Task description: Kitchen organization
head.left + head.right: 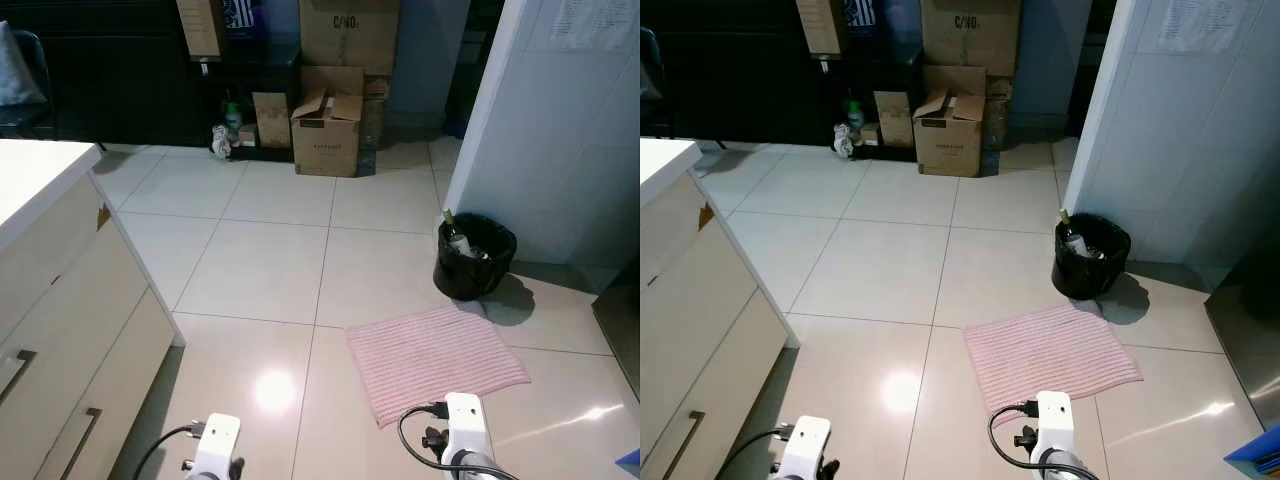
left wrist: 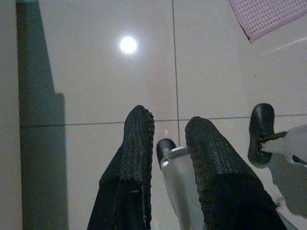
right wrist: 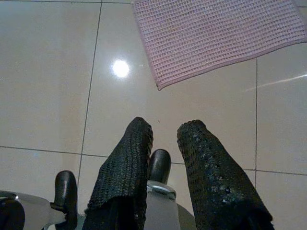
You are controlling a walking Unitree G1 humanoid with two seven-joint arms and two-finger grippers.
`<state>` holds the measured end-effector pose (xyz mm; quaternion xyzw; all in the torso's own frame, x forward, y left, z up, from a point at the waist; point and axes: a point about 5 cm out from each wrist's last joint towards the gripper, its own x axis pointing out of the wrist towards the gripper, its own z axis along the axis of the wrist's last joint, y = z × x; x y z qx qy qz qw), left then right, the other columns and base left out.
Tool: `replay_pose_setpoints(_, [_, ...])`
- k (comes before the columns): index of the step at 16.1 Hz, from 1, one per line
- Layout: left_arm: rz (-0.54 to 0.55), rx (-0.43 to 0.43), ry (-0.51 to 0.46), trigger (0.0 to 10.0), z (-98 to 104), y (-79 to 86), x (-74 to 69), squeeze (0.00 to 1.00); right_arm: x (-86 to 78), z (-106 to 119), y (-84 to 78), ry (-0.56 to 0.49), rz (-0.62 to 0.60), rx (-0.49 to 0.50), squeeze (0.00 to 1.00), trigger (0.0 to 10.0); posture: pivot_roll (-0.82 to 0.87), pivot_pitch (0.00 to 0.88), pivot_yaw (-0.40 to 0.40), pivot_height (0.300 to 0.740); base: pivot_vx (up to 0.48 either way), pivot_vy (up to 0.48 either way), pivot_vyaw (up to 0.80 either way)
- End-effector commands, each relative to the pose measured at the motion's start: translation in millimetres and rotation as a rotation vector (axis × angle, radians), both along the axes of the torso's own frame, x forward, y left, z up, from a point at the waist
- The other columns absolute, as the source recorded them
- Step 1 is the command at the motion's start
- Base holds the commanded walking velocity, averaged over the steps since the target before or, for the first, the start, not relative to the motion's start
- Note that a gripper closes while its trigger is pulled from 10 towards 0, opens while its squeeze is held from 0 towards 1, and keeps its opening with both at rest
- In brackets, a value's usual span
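Floor (image 1: 270, 270) of pale glossy tiles spreads ahead of the robot, with a ceiling light mirrored in it near the robot's feet. White wall (image 1: 560, 130) rises on the right. Cabinet (image 1: 60, 340) with two drawer handles, topped by a white table (image 1: 25, 175), stands at the left edge, close beside the left arm. Cardboard boxes (image 1: 327, 130) are stacked against the dark far wall, well apart from both arms. Pink mat (image 1: 435, 360) lies flat on the floor to the front right, its long axis running roughly left to right and slightly skewed to the tile lines. Black waste bin (image 1: 473, 257) stands just beyond the mat's far right corner, against the wall, with a bottle (image 1: 455, 235) leaning inside it, neck upward.

Left gripper (image 2: 168, 158) hangs low and points at bare tile, its two black fingers apart with nothing between them. Right gripper (image 3: 165, 163) hangs likewise, fingers apart and empty, aimed at the floor just short of the mat's near corner.

No kitchen item is within reach of either gripper; the task's likeliest things, judged from the layout, are the bin with its bottle and the cabinet. The bin lies ahead and to the right, beyond the mat, so the right arm is the nearer one; the cabinet drawers lie nearer the left arm. Either requires walking closer first.
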<state>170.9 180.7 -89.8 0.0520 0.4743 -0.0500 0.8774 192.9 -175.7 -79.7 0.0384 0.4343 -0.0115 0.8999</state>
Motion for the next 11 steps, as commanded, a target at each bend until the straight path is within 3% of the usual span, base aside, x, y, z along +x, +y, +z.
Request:
replay_pose_setpoints(1, [0.006, 0.021, -0.023, 10.0, 3.6, 3.3, 7.2, 0.00, -2.1, -1.1, 0.6, 0.006, 0.004, 0.013, 0.00, 10.0, 0.14, 0.000, 0.014, 0.717, 0.000, 0.000, 0.00])
replay_pose_setpoints(11, [0.022, 0.015, -0.022, 10.0, 2.3, 3.7, 4.1, 0.00, -4.7, -2.7, 4.4, 0.016, 0.017, 0.033, 0.00, 10.0, 0.14, 0.000, 0.015, 0.717, 0.000, 0.000, 0.80])
